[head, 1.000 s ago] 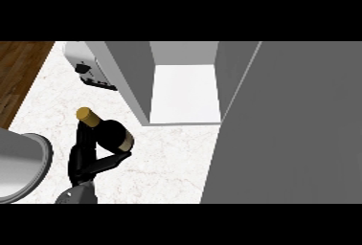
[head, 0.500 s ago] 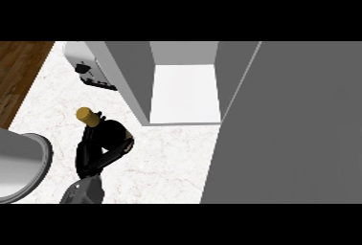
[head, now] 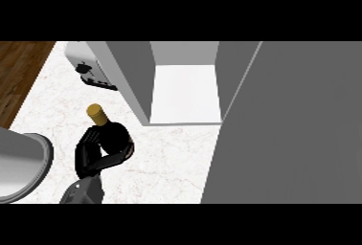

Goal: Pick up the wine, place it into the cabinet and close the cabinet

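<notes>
The left robot hand [head: 93,155], on its grey forearm [head: 83,191] at the lower left, curls its black fingers round the dark wine bottle [head: 114,136]. The bottle's tan cap [head: 96,113] shows above the hand, over the marbled bench [head: 170,162]. Whether the bottle touches the bench cannot be told. To its upper right the cabinet [head: 185,91] stands open, with its grey door [head: 290,134] at the right. A white appliance [head: 90,72] sits beside the cabinet's left wall, and a grey rounded object [head: 21,165] lies at the left edge.
</notes>
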